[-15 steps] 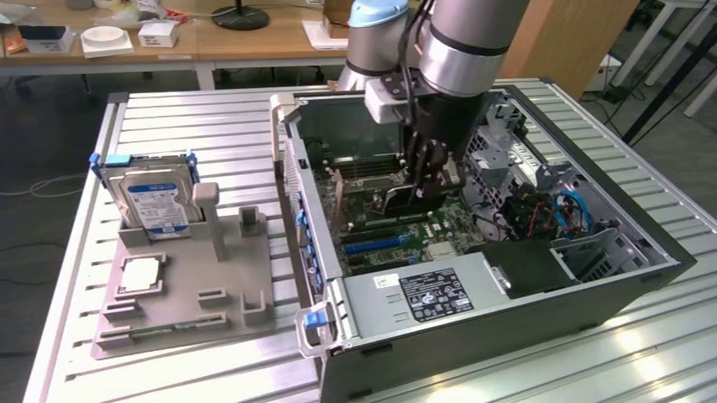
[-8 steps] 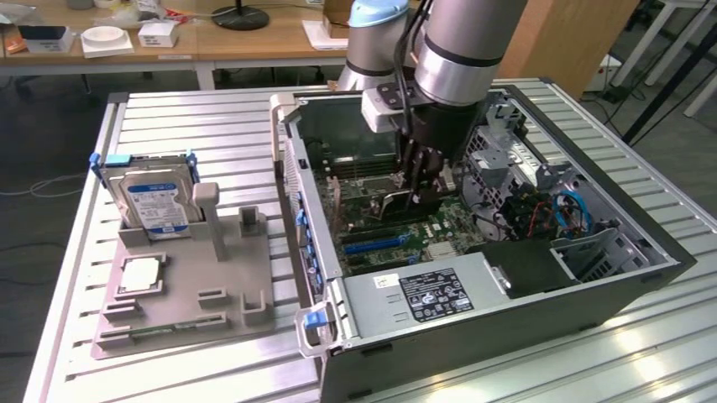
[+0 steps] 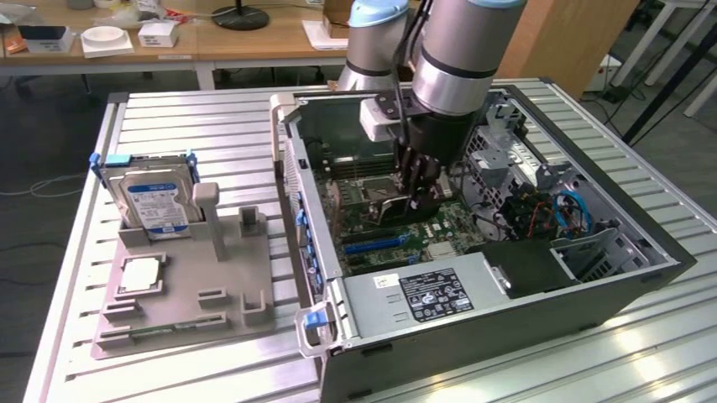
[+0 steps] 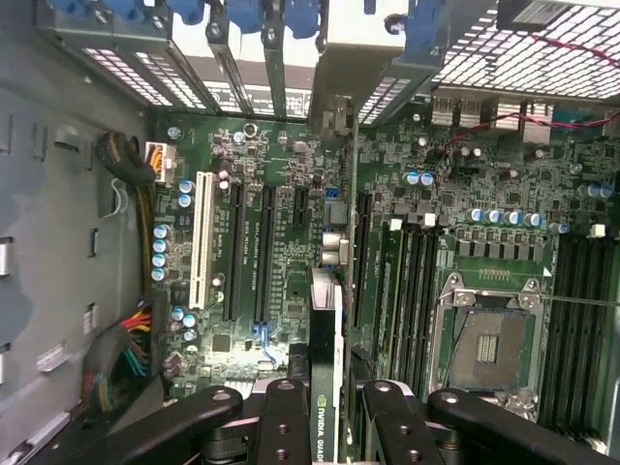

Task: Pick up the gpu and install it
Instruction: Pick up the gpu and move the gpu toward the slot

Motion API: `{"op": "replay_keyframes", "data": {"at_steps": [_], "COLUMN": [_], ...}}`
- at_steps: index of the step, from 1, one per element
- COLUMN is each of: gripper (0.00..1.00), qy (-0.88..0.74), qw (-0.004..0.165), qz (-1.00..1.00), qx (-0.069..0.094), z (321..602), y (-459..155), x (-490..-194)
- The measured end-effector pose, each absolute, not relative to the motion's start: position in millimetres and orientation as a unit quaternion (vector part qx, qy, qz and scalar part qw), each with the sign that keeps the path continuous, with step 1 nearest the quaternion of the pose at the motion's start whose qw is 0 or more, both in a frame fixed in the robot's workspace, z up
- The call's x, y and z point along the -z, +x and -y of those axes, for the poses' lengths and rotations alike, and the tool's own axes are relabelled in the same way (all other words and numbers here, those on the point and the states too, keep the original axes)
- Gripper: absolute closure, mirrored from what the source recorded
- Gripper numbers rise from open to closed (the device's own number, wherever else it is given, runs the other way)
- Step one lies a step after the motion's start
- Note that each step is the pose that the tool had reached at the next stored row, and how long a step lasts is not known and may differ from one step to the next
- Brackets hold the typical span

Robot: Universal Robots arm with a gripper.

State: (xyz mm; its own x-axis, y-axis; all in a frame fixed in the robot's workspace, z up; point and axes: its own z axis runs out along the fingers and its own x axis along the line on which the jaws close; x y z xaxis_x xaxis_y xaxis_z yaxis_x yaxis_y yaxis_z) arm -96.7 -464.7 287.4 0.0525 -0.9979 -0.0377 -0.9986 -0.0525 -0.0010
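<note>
Item: gpu [image 4: 326,325], a slim flat black expansion card, seen edge-on with an NVIDIA label strip along its upper edge.
Holder: black multi-link tool [image 4: 334,392] on the grey arm, clamped on the gpu with one finger against each flat face.
Location: inside the open dark-grey metal computer case [image 3: 627,277], which lies on its side on the ribbed aluminium worktop [image 3: 168,117]; the card hangs below the tool, over the green motherboard [image 4: 291,242].
Long axis: runs straight away from the tool, parallel to the long black expansion slots [image 4: 235,252] and the white slot [image 4: 203,242].
Key relation: the card stands on edge between those slots and the black memory slots [image 4: 412,291], just beside the nearest black slot, not plainly over it.
Seating: whether the lower edge touches the board cannot be told.
Progress: judged picked up and brought to the board; not shown installed.
Other stock: silver hard drive with blue-and-white label [image 3: 157,206], upright in the grey fixture [image 3: 191,323], well apart from the case.
</note>
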Motion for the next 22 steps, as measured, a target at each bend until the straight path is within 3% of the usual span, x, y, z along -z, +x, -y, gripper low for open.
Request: {"op": "replay_keyframes", "data": {"at_steps": [22], "gripper": [0.74], "qy": [-0.716], "qw": [0.009], "qz": [-0.698], "qx": [-0.009], "z": [459], "y": [-111], "x": [-271]}}
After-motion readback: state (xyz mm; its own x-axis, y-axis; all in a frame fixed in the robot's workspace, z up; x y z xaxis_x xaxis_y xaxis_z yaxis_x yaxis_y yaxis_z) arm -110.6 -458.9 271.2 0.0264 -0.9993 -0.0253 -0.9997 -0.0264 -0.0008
